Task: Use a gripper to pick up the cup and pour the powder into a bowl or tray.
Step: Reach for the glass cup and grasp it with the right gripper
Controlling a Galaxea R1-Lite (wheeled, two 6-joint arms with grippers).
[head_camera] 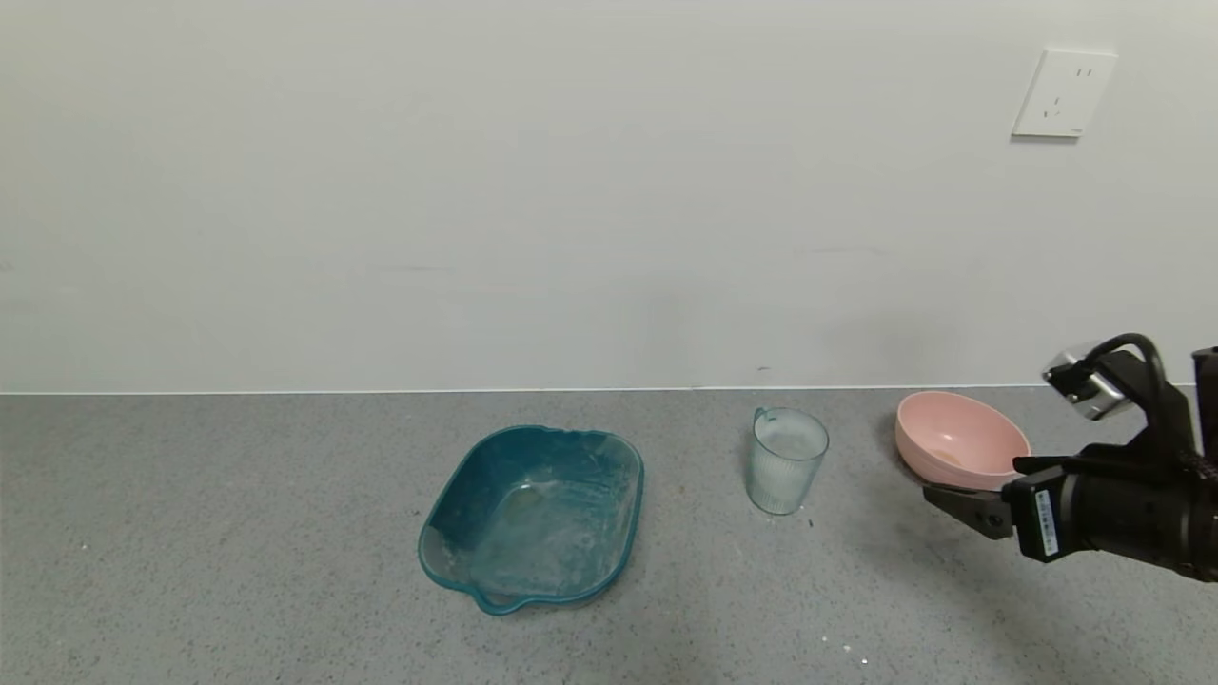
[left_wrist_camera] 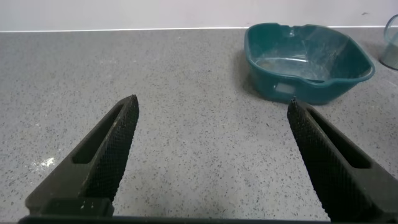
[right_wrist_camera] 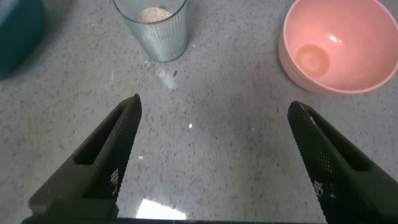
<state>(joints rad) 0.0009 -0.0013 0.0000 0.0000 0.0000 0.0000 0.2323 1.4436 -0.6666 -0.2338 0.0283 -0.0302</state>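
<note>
The ribbed pale blue-green cup (head_camera: 786,461) stands upright on the grey counter, between the teal tray and the pink bowl (head_camera: 961,442). In the right wrist view the cup (right_wrist_camera: 155,31) holds a little beige powder (right_wrist_camera: 155,14) at its bottom, and the bowl (right_wrist_camera: 339,46) has a faint beige patch inside. My right gripper (head_camera: 971,479) hovers at the right, just in front of the bowl and to the right of the cup. It is open and empty (right_wrist_camera: 212,106), with bare counter between its fingers. My left gripper (left_wrist_camera: 212,102) is open and empty over the counter, left of the tray, out of the head view.
A teal squarish tray (head_camera: 533,514) with whitish dusting sits left of the cup; it also shows in the left wrist view (left_wrist_camera: 308,59). A few white specks (head_camera: 847,650) lie on the counter near the front. The wall runs behind the counter, with a socket (head_camera: 1063,93) at upper right.
</note>
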